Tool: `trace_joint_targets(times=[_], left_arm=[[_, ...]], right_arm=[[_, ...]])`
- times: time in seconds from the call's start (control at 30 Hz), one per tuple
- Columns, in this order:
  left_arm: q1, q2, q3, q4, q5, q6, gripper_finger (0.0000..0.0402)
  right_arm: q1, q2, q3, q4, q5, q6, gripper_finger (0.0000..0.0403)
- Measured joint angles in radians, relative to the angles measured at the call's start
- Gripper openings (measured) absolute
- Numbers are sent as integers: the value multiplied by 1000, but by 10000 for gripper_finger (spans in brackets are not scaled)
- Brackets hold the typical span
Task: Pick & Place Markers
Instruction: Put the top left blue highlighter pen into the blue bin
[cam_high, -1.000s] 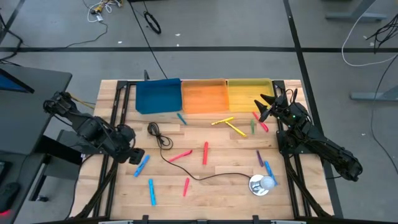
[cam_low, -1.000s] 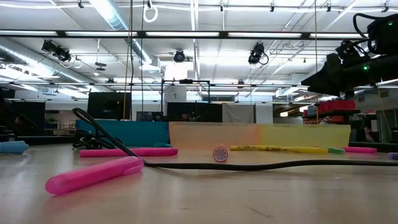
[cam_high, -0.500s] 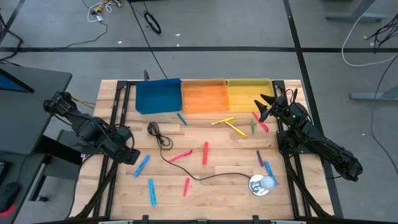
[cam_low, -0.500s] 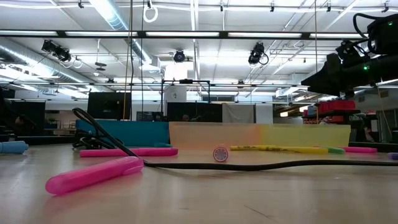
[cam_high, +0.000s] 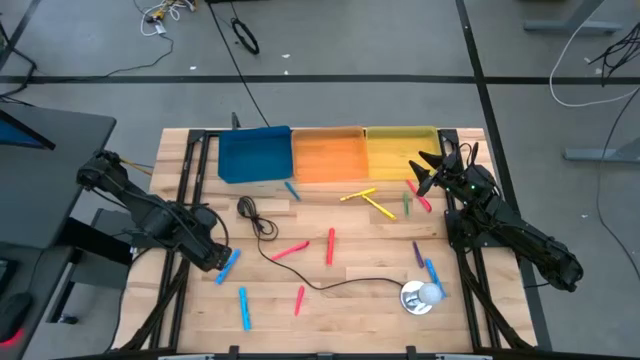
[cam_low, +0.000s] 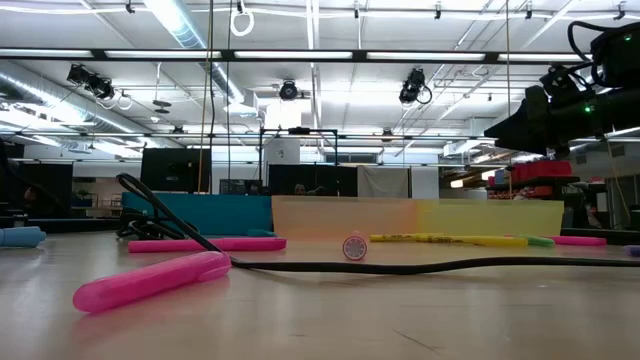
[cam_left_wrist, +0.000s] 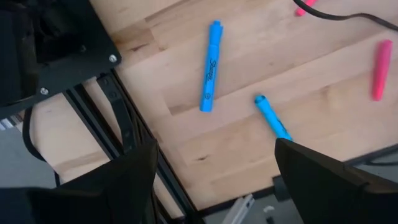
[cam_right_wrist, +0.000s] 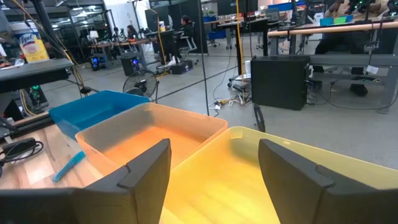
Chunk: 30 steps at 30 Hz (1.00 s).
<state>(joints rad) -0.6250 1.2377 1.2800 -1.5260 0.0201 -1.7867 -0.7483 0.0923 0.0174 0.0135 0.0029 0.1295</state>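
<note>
Hovering over the tabletop's left edge, the left gripper sits released, jaws spread wide, right above a blue marker that lies loose on the wood. The left wrist view shows that marker beside a second blue one, which lies nearer the front edge with a pink marker just to its right. Toward the front right corner are a purple marker, another blue one and a round silver object at the end of a black cable. Mid-table lie two more pink markers, then two yellow ones, a green, and what looks like red — partly hidden. The right gripper hangs near the back right corner, fingers apart, facing the yellow tray; orange and blue trays line the back edge.
</note>
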Motion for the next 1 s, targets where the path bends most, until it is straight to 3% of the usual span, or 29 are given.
trace_joint_targets(times=[0.47,1.0], left_arm=[[3,19,-130,17,64,18,330],[109,20,-360,266,90,161,330]], right_arm=[[0,0,0,0,0,0,245],[0,0,0,0,0,0,245]])
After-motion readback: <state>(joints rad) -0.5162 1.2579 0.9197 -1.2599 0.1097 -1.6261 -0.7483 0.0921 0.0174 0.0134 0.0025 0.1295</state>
